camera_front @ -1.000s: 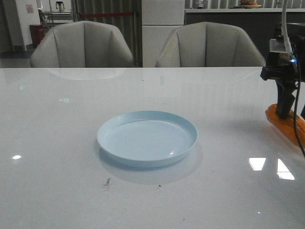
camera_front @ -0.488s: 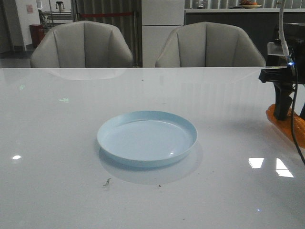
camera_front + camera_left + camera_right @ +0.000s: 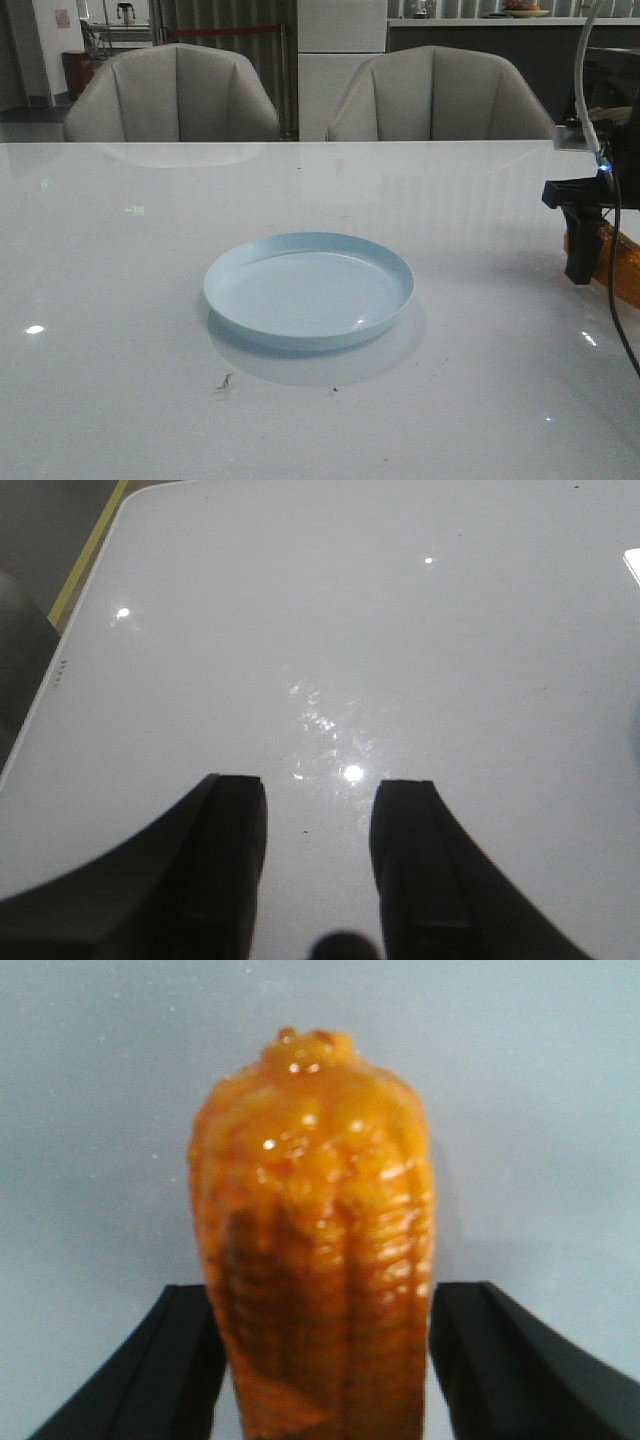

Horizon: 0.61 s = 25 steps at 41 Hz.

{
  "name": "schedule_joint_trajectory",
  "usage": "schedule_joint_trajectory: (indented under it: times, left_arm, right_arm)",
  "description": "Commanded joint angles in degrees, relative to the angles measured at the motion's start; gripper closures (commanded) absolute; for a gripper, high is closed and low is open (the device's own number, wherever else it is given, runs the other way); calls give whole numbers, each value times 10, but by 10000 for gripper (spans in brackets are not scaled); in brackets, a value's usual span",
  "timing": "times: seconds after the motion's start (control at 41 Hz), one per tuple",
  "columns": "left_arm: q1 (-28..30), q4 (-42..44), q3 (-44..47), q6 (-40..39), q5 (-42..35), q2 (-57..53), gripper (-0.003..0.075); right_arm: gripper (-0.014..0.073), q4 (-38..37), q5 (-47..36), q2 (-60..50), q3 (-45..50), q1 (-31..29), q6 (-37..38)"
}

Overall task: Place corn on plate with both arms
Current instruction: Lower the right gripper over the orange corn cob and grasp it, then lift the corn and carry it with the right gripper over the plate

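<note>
The orange corn [image 3: 618, 266] lies on the white table at the far right edge of the front view. My right gripper [image 3: 580, 262] is down over its near end. In the right wrist view the corn [image 3: 315, 1220] fills the space between the two black fingers, and my right gripper [image 3: 327, 1298] is not yet shut against its sides. The pale blue plate [image 3: 240, 262] sits empty at the table's middle, well left of the corn. My left gripper [image 3: 318, 792] is open and empty over bare table; it is out of the front view.
Two grey chairs [image 3: 172, 95] stand behind the table's far edge. The table's left edge, with a yellow strip beyond it [image 3: 85, 560], shows in the left wrist view. Small dark specks [image 3: 225, 381] lie in front of the plate.
My right gripper has come down and nearer over the corn, with its fingers now on both sides of the cob. The corn and the plate have not moved.
</note>
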Motion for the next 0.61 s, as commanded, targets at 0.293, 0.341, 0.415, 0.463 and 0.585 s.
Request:
schedule_joint_trajectory:
  times: [0.293,0.341,0.415,0.463,0.585]
  left_arm:
    - [0,6,-15,-5,-35,-2,390]
    - [0,6,-15,-5,-35,-2,390]
    - [0,6,-15,-5,-35,-2,390]
    - [0,6,-15,-5,-35,-2,390]
    - [0,6,-15,-5,-36,-2,390]
  right_arm:
    - [543,58,86,-34,-130,5,-20]
    - [544,70,104,-34,-157,14,-33]
    - [544,91,124,-34,-202,35,-61]
    - [544,102,131,-34,-229,49,-73]
    - [544,137,133,-34,-280,99,-93]
